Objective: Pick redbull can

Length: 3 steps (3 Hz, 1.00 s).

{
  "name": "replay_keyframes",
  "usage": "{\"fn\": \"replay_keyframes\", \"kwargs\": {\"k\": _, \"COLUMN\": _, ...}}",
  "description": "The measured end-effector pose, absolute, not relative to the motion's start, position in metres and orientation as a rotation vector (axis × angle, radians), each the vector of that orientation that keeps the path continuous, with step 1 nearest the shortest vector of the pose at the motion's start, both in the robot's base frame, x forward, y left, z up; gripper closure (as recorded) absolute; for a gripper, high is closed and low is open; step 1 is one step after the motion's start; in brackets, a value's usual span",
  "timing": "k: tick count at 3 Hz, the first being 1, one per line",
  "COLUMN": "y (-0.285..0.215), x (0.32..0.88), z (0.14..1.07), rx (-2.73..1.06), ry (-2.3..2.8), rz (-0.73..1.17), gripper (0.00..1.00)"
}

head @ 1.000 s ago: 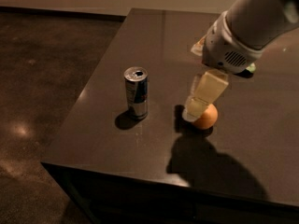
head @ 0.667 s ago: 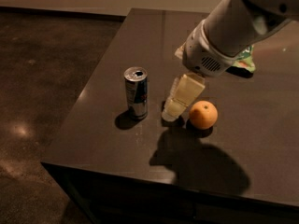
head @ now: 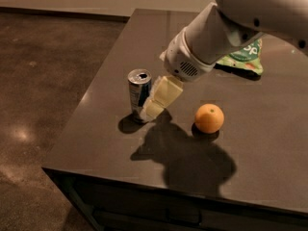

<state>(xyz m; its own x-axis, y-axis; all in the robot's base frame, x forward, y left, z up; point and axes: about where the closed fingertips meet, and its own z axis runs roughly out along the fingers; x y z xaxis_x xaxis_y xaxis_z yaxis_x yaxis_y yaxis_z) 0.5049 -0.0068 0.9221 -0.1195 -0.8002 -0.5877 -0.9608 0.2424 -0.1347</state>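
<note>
The redbull can [head: 138,94] stands upright on the dark table [head: 96,138], slim, silver and blue with an open silver top. My gripper [head: 155,105] hangs from the white arm [head: 211,37] and sits right against the can's right side, near the height of its top. An orange [head: 209,118] lies on the table to the right of the gripper, apart from it.
A green and white snack bag [head: 245,57] lies at the back right of the table, partly behind the arm. The table's left and front edges drop to a dark floor [head: 43,81]. The arm's shadow falls on the table in front.
The gripper has moved left, away from the orange and up to the right side of the can. The can and orange have not moved.
</note>
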Motion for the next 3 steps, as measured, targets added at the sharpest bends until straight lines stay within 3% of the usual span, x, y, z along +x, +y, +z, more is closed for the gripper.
{"fn": "replay_keyframes", "kwargs": {"k": 1, "y": 0.007, "x": 0.510, "z": 0.918, "rx": -1.587, "ry": 1.951, "rz": 0.409, "gripper": 0.00}}
{"fn": "replay_keyframes", "kwargs": {"k": 2, "y": 0.014, "x": 0.511, "z": 0.913, "rx": -1.580, "ry": 1.926, "rz": 0.449, "gripper": 0.08}}
{"fn": "replay_keyframes", "kwargs": {"k": 3, "y": 0.019, "x": 0.506, "z": 0.916, "rx": -1.581, "ry": 1.902, "rz": 0.491, "gripper": 0.24}}
